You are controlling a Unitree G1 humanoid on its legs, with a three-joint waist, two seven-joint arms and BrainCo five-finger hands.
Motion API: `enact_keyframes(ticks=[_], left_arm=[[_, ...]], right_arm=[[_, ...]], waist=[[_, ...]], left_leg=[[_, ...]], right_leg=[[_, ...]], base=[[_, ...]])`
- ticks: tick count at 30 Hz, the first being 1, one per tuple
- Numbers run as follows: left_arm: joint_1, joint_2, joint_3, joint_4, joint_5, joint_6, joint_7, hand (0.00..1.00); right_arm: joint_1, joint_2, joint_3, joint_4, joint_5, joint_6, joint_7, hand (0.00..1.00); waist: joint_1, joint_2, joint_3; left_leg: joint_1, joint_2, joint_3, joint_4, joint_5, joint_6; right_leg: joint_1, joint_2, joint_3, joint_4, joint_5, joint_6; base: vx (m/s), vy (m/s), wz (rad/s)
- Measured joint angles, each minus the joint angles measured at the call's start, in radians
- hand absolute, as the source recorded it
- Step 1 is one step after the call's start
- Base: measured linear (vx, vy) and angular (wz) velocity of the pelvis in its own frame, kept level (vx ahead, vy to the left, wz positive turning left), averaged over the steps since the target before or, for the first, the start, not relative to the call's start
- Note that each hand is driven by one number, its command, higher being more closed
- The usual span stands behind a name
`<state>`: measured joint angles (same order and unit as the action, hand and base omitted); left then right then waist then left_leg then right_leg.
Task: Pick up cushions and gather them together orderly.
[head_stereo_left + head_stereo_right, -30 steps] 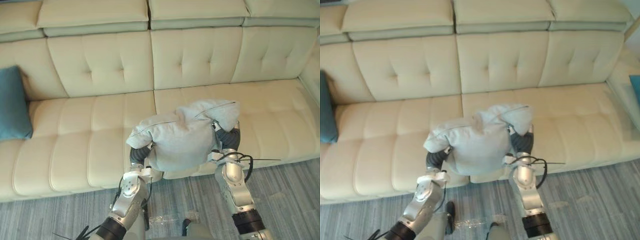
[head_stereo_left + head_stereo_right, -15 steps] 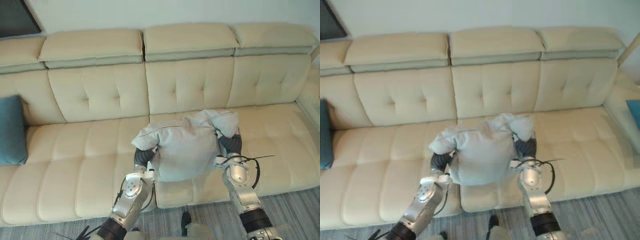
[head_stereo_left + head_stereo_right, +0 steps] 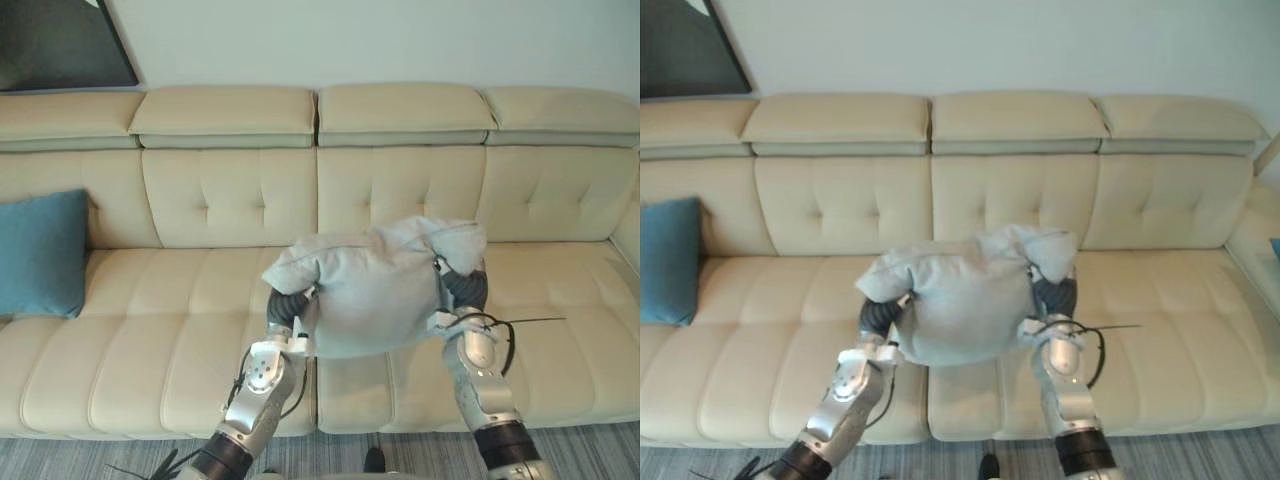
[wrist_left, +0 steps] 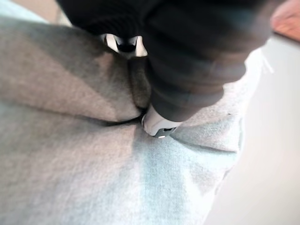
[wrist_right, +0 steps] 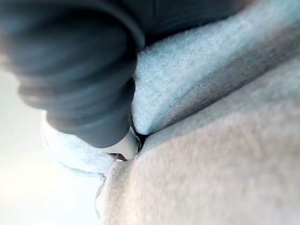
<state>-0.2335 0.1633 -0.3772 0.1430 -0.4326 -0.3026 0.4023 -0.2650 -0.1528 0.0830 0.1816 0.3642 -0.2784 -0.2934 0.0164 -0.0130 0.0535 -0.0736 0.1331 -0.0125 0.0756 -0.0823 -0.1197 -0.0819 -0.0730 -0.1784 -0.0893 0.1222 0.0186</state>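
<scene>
A light grey-blue cushion (image 3: 375,285) hangs in front of me above the middle of the cream sofa (image 3: 150,300). My left hand (image 3: 285,305) grips its left side and my right hand (image 3: 462,285) its right side, with the cushion's upper corners bunched over both. In the left wrist view a dark, silver-tipped finger (image 4: 158,125) digs into a pinched fold of the cushion (image 4: 70,154). The right wrist view has the cushion cloth (image 5: 211,164) creased into my right hand (image 5: 123,154). A teal cushion (image 3: 40,250) leans upright against the sofa's back at the far left.
The sofa has tufted back cushions and raised headrests (image 3: 400,105) along a pale wall. A dark framed panel (image 3: 55,40) hangs on the wall at the upper left. A strip of grey wood floor (image 3: 100,465) runs along the sofa's front edge.
The camera has tilted up, so the wall and the sofa's headrests have come into view and the floor has dropped away. The grey-blue cushion stays held between both hands.
</scene>
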Motion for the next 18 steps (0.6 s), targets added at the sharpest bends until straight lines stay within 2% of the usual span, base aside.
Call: enact_keyframes(ticks=[2,3,4,7,10,14,15,16,18], left_arm=[[-0.091,0.001,0.042,0.0,0.014,-0.009,0.035,1.0],[-0.174,0.003,0.076,0.001,0.042,-0.018,0.06,1.0],[-0.212,0.006,0.089,0.002,0.056,-0.022,0.078,1.0],[-0.391,0.019,0.131,0.03,0.116,-0.048,0.158,1.0],[-0.564,0.023,0.152,0.114,0.12,-0.06,0.209,1.0],[-0.795,0.054,0.153,0.282,0.118,-0.066,0.229,1.0],[-0.891,0.072,0.162,0.358,0.117,-0.066,0.229,1.0],[-0.917,0.079,0.168,0.382,0.117,-0.066,0.228,1.0],[-1.037,0.092,0.204,0.518,0.096,-0.066,0.222,1.0]], right_arm=[[-0.101,0.004,0.0,0.034,0.009,-0.013,-0.001,1.0],[-0.186,-0.001,0.0,0.054,0.009,-0.025,-0.006,1.0],[-0.227,-0.004,0.0,0.067,0.009,-0.034,-0.008,1.0],[-0.413,-0.015,-0.004,0.125,0.009,-0.043,-0.043,1.0],[-0.548,-0.022,-0.032,0.169,0.007,-0.04,-0.075,1.0],[-0.73,-0.047,-0.077,0.25,-0.007,-0.037,-0.12,1.0],[-0.816,-0.069,-0.081,0.291,-0.013,-0.036,-0.134,1.0],[-0.843,-0.073,-0.081,0.309,-0.016,-0.038,-0.138,1.0],[-0.99,-0.086,-0.084,0.433,-0.02,-0.034,-0.145,1.0]], waist=[[0.003,0.0,0.009],[0.009,0.004,0.048],[0.01,0.006,0.059],[0.03,0.011,0.093],[0.05,0.017,0.107],[0.04,0.021,0.163],[0.031,0.022,0.205],[0.029,0.023,0.213],[0.012,0.029,0.237]], left_leg=[[-0.053,-0.008,0.001,-0.002,0.024,-0.001],[-0.08,-0.011,0.001,-0.003,0.04,0.0],[-0.101,-0.011,0.0,-0.001,0.049,-0.003],[-0.207,-0.007,0.003,-0.007,0.095,-0.016],[-0.295,0.002,0.006,-0.009,0.124,-0.032],[-0.35,-0.005,0.005,-0.03,0.157,-0.037],[-0.36,-0.011,0.006,-0.044,0.172,-0.036],[-0.367,-0.013,0.004,-0.046,0.178,-0.035],[-0.412,-0.022,-0.001,-0.064,0.2,-0.034]], right_leg=[[-0.059,-0.007,0.002,0.0,0.026,0.0],[-0.087,-0.011,0.002,0.0,0.044,-0.002],[-0.108,-0.011,0.001,0.001,0.055,-0.002],[-0.222,-0.012,0.0,0.001,0.089,-0.012],[-0.326,-0.009,-0.006,0.03,0.101,-0.021],[-0.41,-0.019,-0.006,0.071,0.101,-0.021],[-0.426,-0.022,-0.005,0.069,0.108,-0.021],[-0.434,-0.024,-0.005,0.069,0.113,-0.021],[-0.488,-0.031,-0.004,0.067,0.129,-0.023]], base=[[-0.17,-0.01,-0.01],[-0.18,-0.021,0.01],[-0.22,-0.031,0.01],[-0.14,-0.029,0.0],[-0.12,-0.035,-0.02],[-0.07,0.015,0.03],[-0.07,0.034,0.02],[-0.08,0.036,0.03],[-0.05,0.037,0.05]])
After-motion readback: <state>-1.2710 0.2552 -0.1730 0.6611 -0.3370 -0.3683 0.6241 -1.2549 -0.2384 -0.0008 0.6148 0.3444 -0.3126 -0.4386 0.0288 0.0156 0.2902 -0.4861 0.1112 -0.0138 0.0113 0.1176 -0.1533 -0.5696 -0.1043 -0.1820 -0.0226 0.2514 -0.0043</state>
